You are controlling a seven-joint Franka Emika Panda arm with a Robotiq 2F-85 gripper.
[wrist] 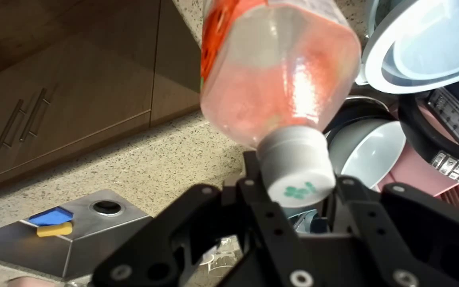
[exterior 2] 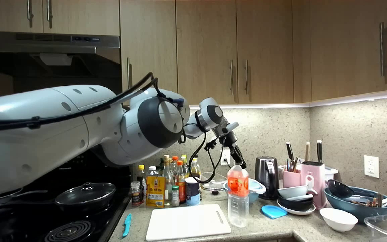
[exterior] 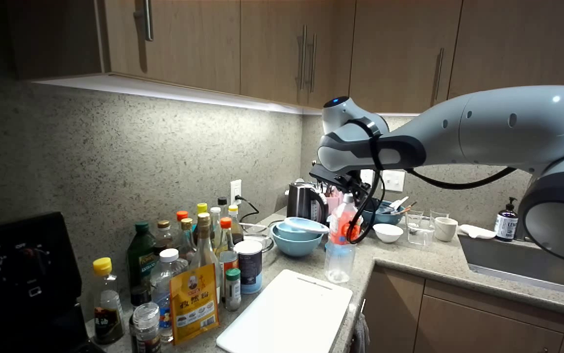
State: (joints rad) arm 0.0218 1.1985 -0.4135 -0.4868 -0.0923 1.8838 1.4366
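Your claw point(wrist: 297, 171) is pinching the white round cap point(wrist: 298, 159) of the clear plastic bottle with orange-red label point(exterior 2: 238, 190), which is almost upright below it; probably the narrow cap suits it better than the wide body.

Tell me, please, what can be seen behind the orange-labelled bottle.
In an exterior view, a light blue bowl shows behind the bottle, on both sides. The bowl's middle is covered, and whatever else lies directly behind the orange label cannot be seen.
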